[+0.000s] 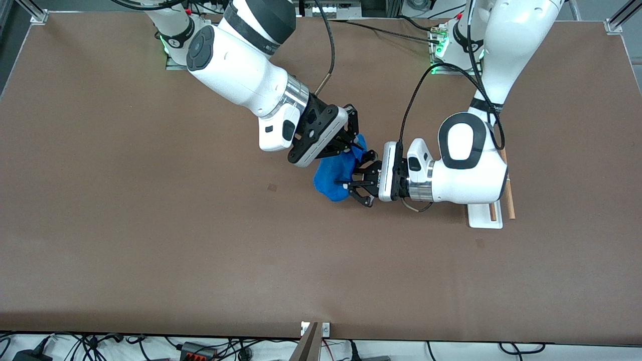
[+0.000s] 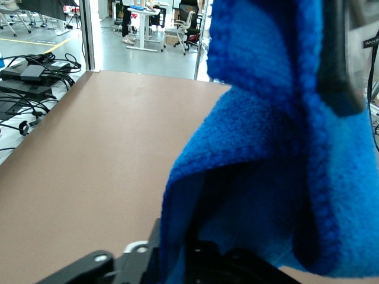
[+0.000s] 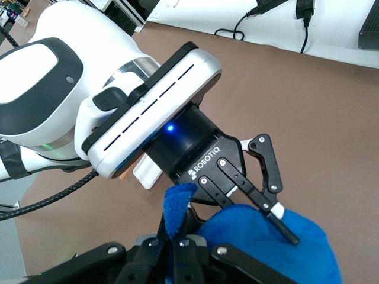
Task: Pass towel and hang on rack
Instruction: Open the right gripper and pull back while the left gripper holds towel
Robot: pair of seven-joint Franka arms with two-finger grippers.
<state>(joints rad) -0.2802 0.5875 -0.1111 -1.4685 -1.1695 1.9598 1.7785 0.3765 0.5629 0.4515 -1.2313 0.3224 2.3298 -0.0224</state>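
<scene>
The blue towel (image 1: 335, 178) is held above the table (image 1: 150, 225), beside the rack (image 1: 494, 213) on the side toward the right arm's end. The right gripper (image 1: 357, 146) is clamped on the towel's upper fold; the left gripper (image 1: 357, 181) (reaching in from over the rack) is closing on the cloth lower down. Should the right jaws be released before the left grip is secure, the towel could be dropped short of the rack. If both grips are kept during travel, the cloth could be stretched or torn free. Counted: one towel, one rack with two wooden rods, two grippers.
</scene>
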